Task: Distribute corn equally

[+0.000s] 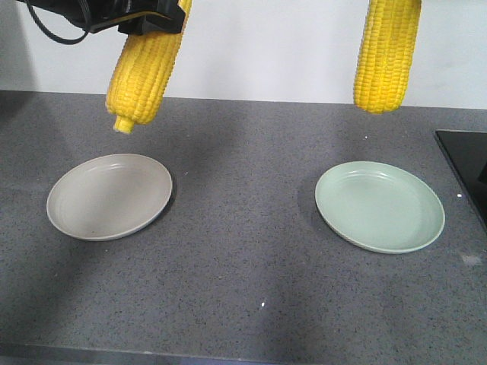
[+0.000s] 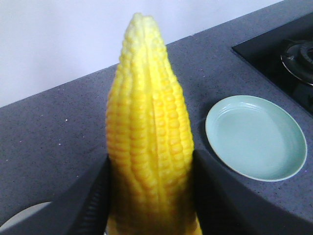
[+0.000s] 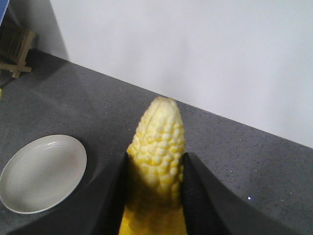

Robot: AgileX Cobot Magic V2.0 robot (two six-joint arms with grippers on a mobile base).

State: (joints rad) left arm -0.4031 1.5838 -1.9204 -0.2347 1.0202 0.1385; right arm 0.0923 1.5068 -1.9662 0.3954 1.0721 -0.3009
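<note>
Two yellow corn cobs hang in the air above the counter. The left corn (image 1: pixel 144 72) (image 2: pixel 149 137) tilts stub-end down over the far edge of the beige plate (image 1: pixel 110 195), and my left gripper (image 1: pixel 152 23) (image 2: pixel 150 196) is shut on it. The right corn (image 1: pixel 386 53) (image 3: pixel 159 152) hangs upright above and behind the green plate (image 1: pixel 380 206). My right gripper (image 3: pixel 155 196) is shut on it, its black fingers (image 3: pixel 193 191) pressing both sides; this gripper is cut off above the front view. Both plates hold nothing.
The dark speckled counter (image 1: pixel 243 274) meets a white wall behind. A black stove top (image 1: pixel 466 171) (image 2: pixel 286 54) lies at the right edge next to the green plate (image 2: pixel 256 137). A wooden object (image 3: pixel 14 49) stands at the far left beyond the beige plate (image 3: pixel 43 172).
</note>
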